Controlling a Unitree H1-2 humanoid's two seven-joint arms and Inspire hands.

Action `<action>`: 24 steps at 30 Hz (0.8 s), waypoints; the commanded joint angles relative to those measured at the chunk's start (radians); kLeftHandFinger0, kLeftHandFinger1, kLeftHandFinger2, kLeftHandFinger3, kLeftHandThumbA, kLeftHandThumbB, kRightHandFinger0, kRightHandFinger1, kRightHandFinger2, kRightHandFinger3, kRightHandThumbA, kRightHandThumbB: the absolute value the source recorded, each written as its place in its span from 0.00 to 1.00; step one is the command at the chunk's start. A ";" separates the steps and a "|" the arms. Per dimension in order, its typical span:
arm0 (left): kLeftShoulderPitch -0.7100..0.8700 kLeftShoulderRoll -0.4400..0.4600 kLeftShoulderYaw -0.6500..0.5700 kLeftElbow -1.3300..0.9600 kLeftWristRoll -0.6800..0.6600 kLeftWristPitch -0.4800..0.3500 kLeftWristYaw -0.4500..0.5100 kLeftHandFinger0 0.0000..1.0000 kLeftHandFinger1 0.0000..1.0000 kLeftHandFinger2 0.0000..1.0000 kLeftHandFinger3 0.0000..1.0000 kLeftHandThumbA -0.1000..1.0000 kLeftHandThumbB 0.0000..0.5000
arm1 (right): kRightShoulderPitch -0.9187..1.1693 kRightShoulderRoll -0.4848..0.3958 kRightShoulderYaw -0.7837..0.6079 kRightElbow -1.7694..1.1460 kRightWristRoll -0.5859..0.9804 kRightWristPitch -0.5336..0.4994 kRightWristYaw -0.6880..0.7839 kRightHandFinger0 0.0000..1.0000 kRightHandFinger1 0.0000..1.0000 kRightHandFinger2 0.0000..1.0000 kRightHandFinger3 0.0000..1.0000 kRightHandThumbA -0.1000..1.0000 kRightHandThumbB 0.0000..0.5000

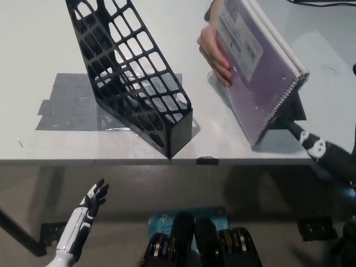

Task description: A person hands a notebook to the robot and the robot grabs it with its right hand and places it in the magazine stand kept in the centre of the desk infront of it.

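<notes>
A: Looking at the notebook point(253, 67), upper right of the frame. A person's hand point(214, 47) holds it by its left edge, tilted, spiral binding facing lower right, lowest corner hanging close over the counter point(44, 33).

B: Right hand point(311, 142)?

A: Black, coming in from the right edge, mid-height. Its tip sits right under the notebook's lower spiral corner. Touching or just short of it, can't tell, the cover hides that spot. Fingers: can't tell if spread or curled either.

B: Left hand point(92, 203)?

A: White, resting lower left, below the counter edge, fingers apart, holding nothing.

B: How'll the notebook handle?

A: My guess: light, thin, covers fairly stiff but w/ some flex, pale purple cover prob. a bit slick. Spiral edge is the firmest, bumpiest part, so it should give better hold than the bare cover.

B: Where to take it?

A: I'd pinch near the spiral side, lower half, well away from the person's hand, fingers on both faces. Grabbing a free corner could let the pages fan open or the book swing once it's let go.

B: Stand?

A: Magazine stand point(130, 72), black lattice, centre-left of the frame, open top toward upper left, nothing seen inside. Narrow slot, so the notebook prob. needs to go in edge-first, roughly upright.
</notes>
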 commanded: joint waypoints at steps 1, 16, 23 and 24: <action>-0.011 0.019 0.001 -0.011 -0.003 -0.039 -0.015 1.00 1.00 1.00 1.00 1.00 1.00 | -0.067 0.015 -0.019 0.013 0.011 0.044 -0.024 1.00 1.00 1.00 1.00 1.00 0.50; -0.024 0.021 -0.003 -0.006 0.003 -0.039 -0.014 1.00 1.00 1.00 1.00 1.00 1.00 | -0.181 0.003 -0.004 0.194 -0.021 0.120 -0.017 1.00 1.00 1.00 1.00 1.00 0.51; -0.027 0.024 -0.003 -0.010 0.009 -0.039 -0.013 1.00 1.00 1.00 1.00 1.00 1.00 | -0.222 0.019 0.008 0.257 0.006 0.135 -0.007 1.00 1.00 1.00 1.00 1.00 0.59; -0.030 0.025 -0.003 -0.009 0.009 -0.039 -0.014 1.00 1.00 1.00 1.00 1.00 1.00 | -0.231 0.023 0.007 0.271 0.018 0.126 -0.006 1.00 1.00 1.00 1.00 1.00 0.54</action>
